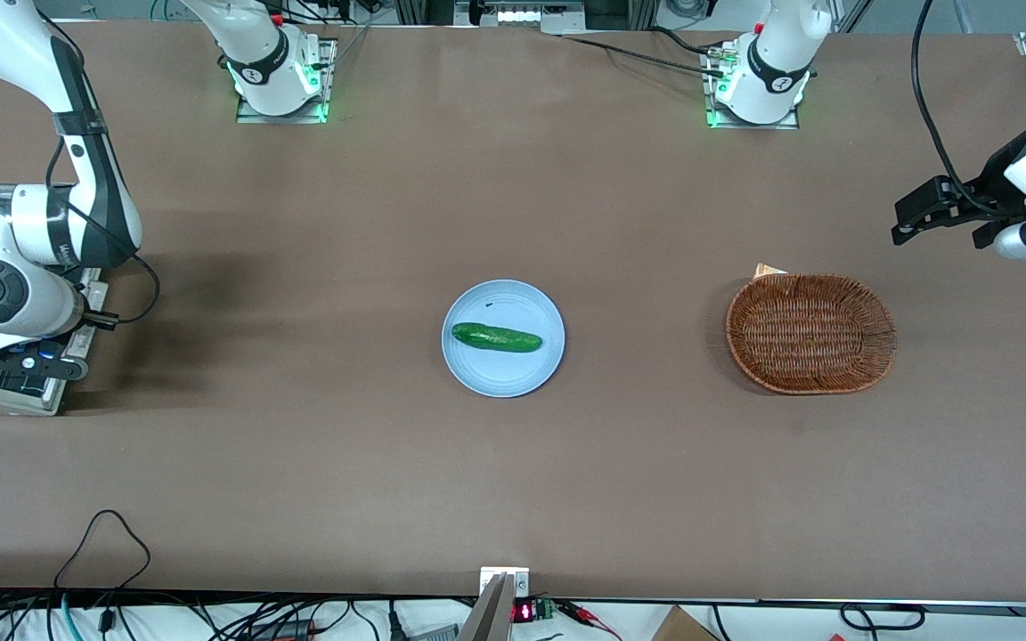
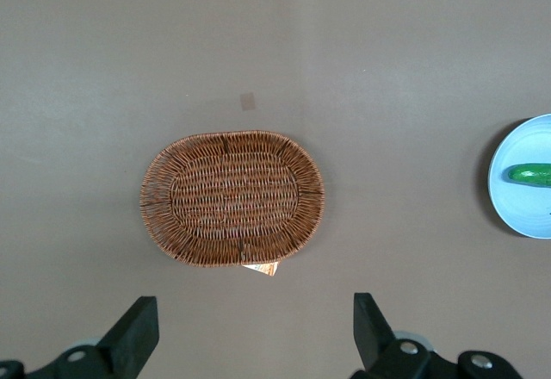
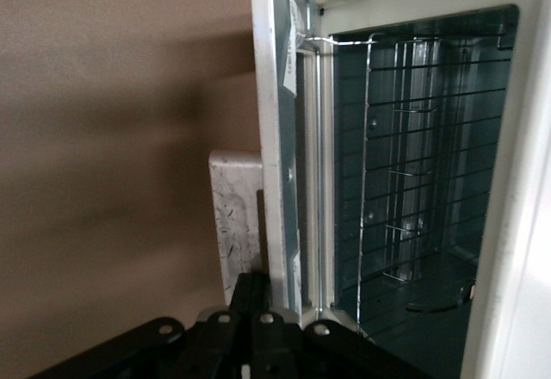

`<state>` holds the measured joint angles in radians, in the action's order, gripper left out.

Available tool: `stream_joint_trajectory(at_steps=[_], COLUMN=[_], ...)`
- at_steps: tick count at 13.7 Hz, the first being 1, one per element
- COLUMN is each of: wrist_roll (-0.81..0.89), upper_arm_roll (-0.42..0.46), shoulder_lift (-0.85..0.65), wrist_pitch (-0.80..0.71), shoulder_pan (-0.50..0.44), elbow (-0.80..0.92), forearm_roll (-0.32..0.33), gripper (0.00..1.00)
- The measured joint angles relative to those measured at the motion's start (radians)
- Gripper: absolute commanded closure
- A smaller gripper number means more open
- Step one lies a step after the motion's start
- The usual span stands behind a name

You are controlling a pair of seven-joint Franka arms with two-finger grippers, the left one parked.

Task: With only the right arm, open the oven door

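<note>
**Swinging the door through the last of its arc**

Standing at the working arm's end of the table, I see the right arm (image 1: pixel 41 231) bent low over the toaster oven, its gripper (image 3: pixel 254 297) right at the bar handle (image 3: pixel 234 215). Whether it is clamped on the bar or only resting against it, I cannot tell. The oven door (image 3: pixel 280 138) is well away from the white oven body (image 3: pixel 516 224), and the wire rack (image 3: pixel 413 138) inside shows plainly. The opening looks nearly done to me. To finish it well, I'd follow the hinge's curve rather than pull straight, go slowly, and avoid dragging the light oven across the table (image 1: pixel 513 490). The plate (image 1: pixel 468 365) is well apart and no worry.
</note>
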<state>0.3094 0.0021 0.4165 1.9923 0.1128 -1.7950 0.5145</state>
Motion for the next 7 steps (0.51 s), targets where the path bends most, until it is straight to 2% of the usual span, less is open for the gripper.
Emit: stream_joint_trajectory(at_steps=[7], wrist_roll=[0.007], upper_arm_roll=[0.014], shoulder_lift=[0.039], wrist_pitch=[0.023], shoulder_pan=[-0.015], elbow=[-0.003], forearm_roll=[-0.017], gripper=[1.00])
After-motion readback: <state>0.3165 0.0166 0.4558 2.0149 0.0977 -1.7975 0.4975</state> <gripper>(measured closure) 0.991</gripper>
